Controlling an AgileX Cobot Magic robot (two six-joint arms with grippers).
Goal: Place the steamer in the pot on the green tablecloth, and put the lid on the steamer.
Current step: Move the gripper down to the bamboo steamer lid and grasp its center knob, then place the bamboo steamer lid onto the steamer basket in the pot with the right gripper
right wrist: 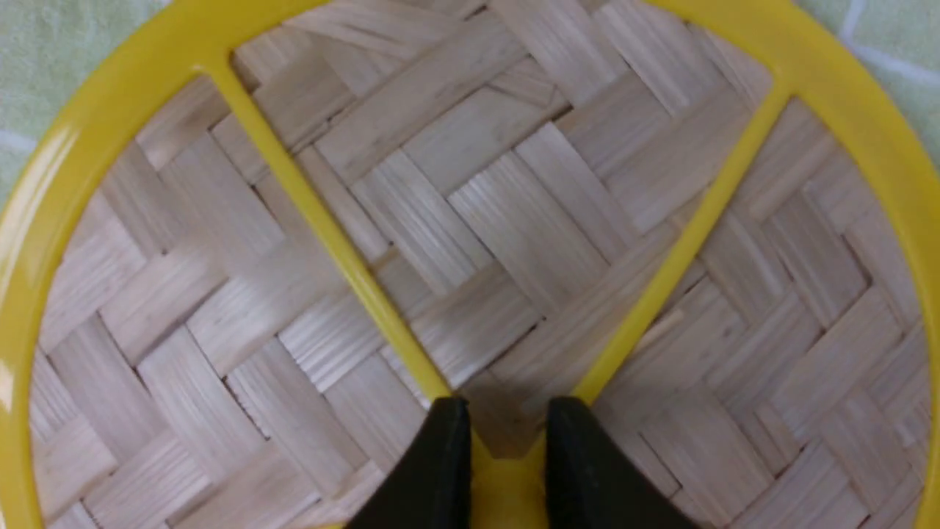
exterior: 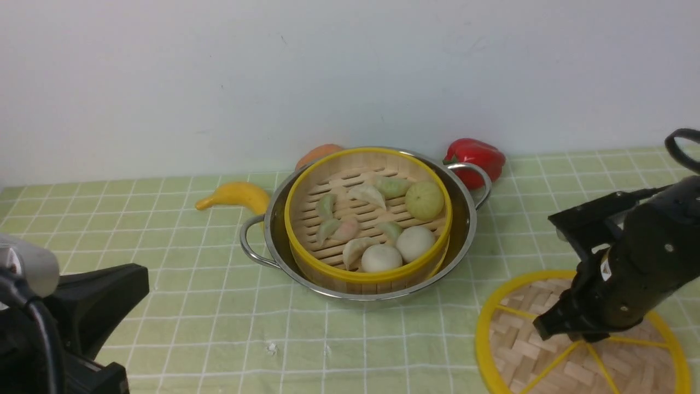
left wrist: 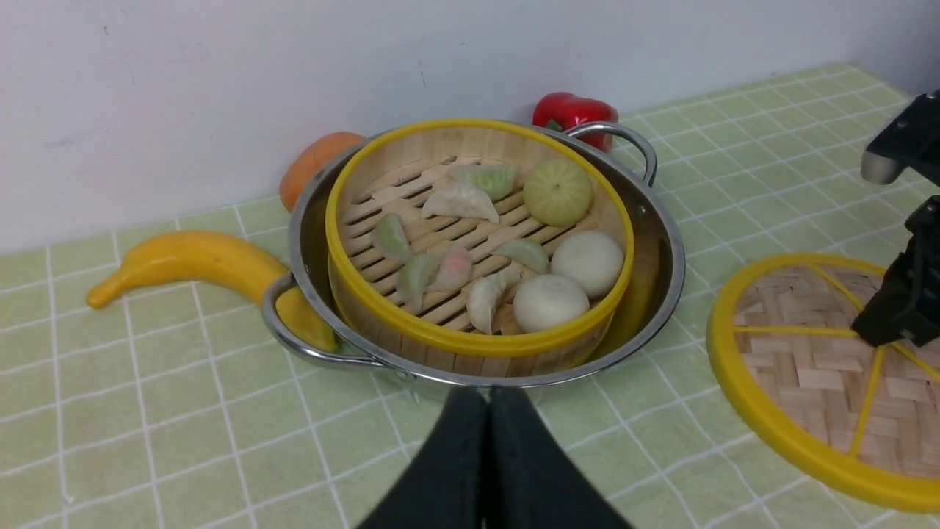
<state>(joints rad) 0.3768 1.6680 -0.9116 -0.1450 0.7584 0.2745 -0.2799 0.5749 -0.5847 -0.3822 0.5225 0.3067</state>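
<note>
The steamer (exterior: pixel 366 276), a bamboo basket with yellow rims holding toy dumplings and buns, sits inside the shiny steel pot (exterior: pixel 470 219) on the green tablecloth (exterior: pixel 191 306). The lid (exterior: pixel 508 339), a woven disc with a yellow rim and spokes, lies flat on the cloth to the right of the pot. My right gripper (right wrist: pixel 508 433) is down on the lid (right wrist: pixel 514 184), its two black fingers pressed to either side of the yellow central hub. My left gripper (left wrist: pixel 488 397) hovers shut and empty in front of the pot (left wrist: pixel 668 242) and steamer (left wrist: pixel 477 345).
A yellow banana (exterior: pixel 235 195) lies against the pot's left handle. An orange vegetable (exterior: pixel 320 153) and a red pepper (exterior: pixel 476 156) sit behind the pot by the white wall. The lid reaches the front right edge of the view.
</note>
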